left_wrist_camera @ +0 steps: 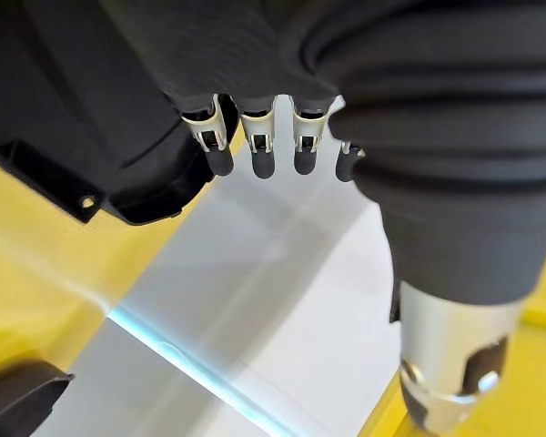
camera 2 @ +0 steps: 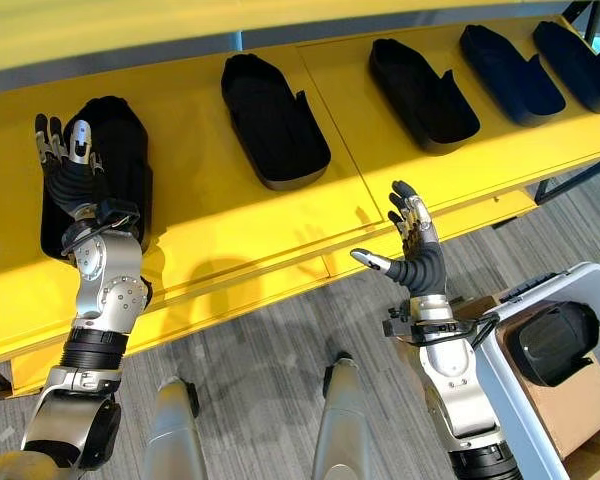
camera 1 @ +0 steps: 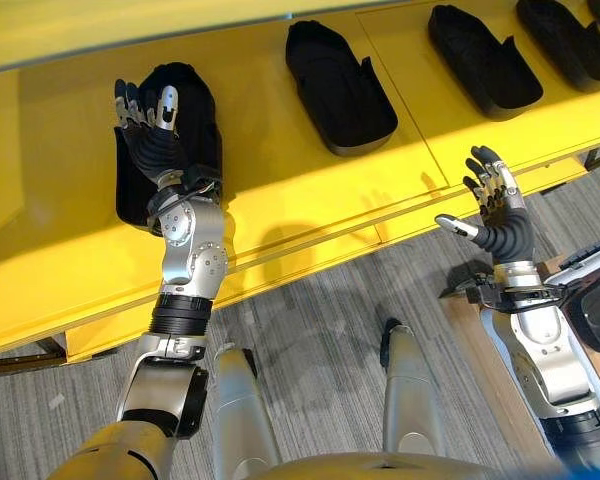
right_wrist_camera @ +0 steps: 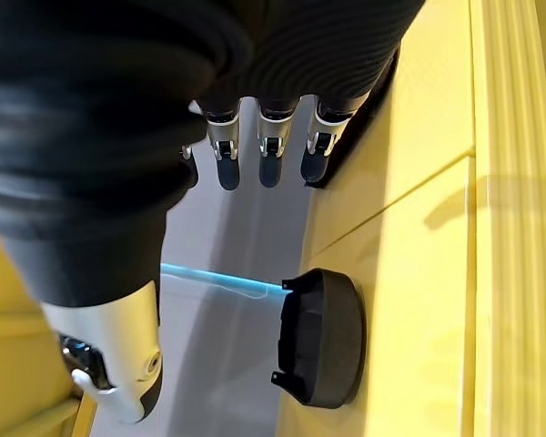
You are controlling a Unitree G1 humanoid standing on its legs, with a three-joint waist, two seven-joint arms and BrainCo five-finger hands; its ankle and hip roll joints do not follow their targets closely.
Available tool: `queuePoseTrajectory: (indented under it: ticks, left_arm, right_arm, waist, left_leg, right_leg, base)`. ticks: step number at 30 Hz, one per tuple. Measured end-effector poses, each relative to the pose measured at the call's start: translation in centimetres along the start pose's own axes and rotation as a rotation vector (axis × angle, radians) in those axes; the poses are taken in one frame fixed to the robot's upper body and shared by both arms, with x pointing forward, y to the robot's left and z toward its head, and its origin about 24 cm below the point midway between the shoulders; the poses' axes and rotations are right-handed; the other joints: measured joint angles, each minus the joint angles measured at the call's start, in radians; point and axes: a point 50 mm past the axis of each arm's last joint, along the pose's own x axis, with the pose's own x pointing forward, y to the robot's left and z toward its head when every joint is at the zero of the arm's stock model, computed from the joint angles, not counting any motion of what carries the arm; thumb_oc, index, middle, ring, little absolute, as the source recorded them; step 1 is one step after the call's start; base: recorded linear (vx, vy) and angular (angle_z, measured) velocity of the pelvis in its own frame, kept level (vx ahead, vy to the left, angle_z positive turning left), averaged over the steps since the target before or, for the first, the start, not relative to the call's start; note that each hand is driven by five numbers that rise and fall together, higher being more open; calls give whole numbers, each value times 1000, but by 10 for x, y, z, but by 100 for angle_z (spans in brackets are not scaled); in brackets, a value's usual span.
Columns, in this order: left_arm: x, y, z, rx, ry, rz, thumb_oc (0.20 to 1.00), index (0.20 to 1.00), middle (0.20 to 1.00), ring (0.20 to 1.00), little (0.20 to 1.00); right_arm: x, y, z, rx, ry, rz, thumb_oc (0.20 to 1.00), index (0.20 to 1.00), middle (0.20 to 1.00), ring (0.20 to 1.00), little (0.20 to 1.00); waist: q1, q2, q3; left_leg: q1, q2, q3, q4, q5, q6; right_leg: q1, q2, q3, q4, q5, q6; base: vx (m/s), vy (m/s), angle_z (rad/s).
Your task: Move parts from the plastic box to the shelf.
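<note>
Resting over the leftmost black part (camera 2: 115, 160) on the yellow shelf (camera 2: 210, 240), the left hand (camera 2: 75, 165) has its fingers straight and released, so this placement looks finished. Further along lie four more parts. The right hand (camera 2: 412, 245) hovers empty with fingers spread before the shelf edge. Next comes reaching for the part (camera 2: 552, 342) in the plastic box (camera 2: 500, 395).

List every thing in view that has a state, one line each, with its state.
Left hand: open, fingers straight, over the leftmost part.
Right hand: open, holding nothing, at the shelf's front edge.
Leftmost part: lying on the yellow shelf.
Plastic box: open, one dark part inside.
</note>
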Motion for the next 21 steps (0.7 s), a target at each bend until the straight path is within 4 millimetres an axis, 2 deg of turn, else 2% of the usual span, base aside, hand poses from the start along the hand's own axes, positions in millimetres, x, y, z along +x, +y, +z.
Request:
queuePoseTrajectory:
  ticks: [4,12,18,21]
  left_arm:
    - [-10,-9,16,10,-73,-85,1000,1000,1000,1000,1000]
    - [-46,43,31,181,-45,-131,1000,1000,1000,1000,1000]
    - [-59,56,31,261,8,-201,1000,1000,1000,1000,1000]
    - [-71,75,28,335,93,-216,1000,1000,1000,1000,1000]
  right_arm:
    - [-2,0,-1,-2,8,7,1000,1000,1000,1000,1000]
    - [-10,-11,0,-23,19,-10,1000,1000,1000,1000,1000]
    - [-15,-16,-2,-34,38,-9,1000,1000,1000,1000,1000]
    - [-17,-17,-3,-38,47,5,1000,1000,1000,1000,1000]
  waist:
    - [11,4,2]
    - [39,27,30]
    - [52,32,48]
    - [62,35,63]
  left_leg:
    - [2,0,1,-5,5,-9]
    - [4,0,-2,-7,5,-5]
    - [5,0,-2,-9,7,-5]
    - [17,0,-2,-13,7,-5]
  right_leg:
    - [0,0,0,3,1,2]
    - [0,0,0,8,-5,-7]
    - [0,0,0,8,-6,-7]
    - [11,0,0,9,-7,-6]
  base:
    - [0,0,0]
    - [0,0,0]
    - [0,0,0]
    - [0,0,0]
